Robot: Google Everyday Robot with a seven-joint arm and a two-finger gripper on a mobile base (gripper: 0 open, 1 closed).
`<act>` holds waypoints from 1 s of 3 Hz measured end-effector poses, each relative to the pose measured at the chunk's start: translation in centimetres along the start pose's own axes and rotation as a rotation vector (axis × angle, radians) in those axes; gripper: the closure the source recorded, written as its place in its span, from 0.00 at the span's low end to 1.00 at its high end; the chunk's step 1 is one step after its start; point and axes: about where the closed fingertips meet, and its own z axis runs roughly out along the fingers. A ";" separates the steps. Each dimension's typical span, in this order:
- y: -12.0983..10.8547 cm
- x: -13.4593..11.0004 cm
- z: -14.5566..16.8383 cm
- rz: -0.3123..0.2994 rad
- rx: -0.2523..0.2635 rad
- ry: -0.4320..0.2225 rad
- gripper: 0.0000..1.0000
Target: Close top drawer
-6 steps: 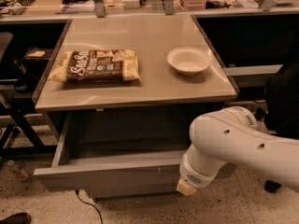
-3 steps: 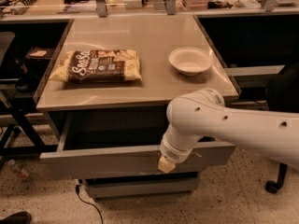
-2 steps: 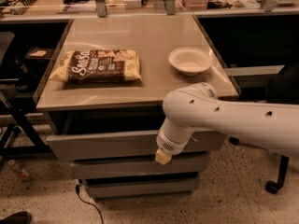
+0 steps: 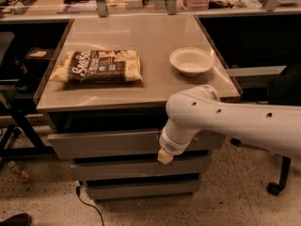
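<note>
I am watching the gripper [image 4: 164, 157] pressing at the front panel of the top drawer [image 4: 103, 143], with the white arm [image 4: 225, 119] reaching in from the right of the frame. Whether the gripper is spread or closed I cannot tell, since the wrist is hiding it. The panel is running out to both sides of the gripper, mostly to the left, and the narrower lower drawer fronts [image 4: 131, 169] are sitting just below it. Above the gripper a dark gap is showing under the table's [image 4: 117, 103] edge, and the top drawer's front is standing a little proud of the fronts beneath, so I am judging the drawer as mostly pushed in but not yet flush. What is remaining looks like a short final shove straight inward until the panel is lining up with the others. Up above the gripper, on the tabletop, a snack bag [image 4: 96, 66] and a pale bowl [image 4: 191, 60] are lying well apart.
</note>
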 end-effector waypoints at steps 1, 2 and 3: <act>-2.5 -0.5 0.9 0.016 0.045 0.001 1.00; -3.4 -0.6 1.2 0.016 0.060 0.006 1.00; -4.9 -1.1 1.4 0.013 0.080 0.013 1.00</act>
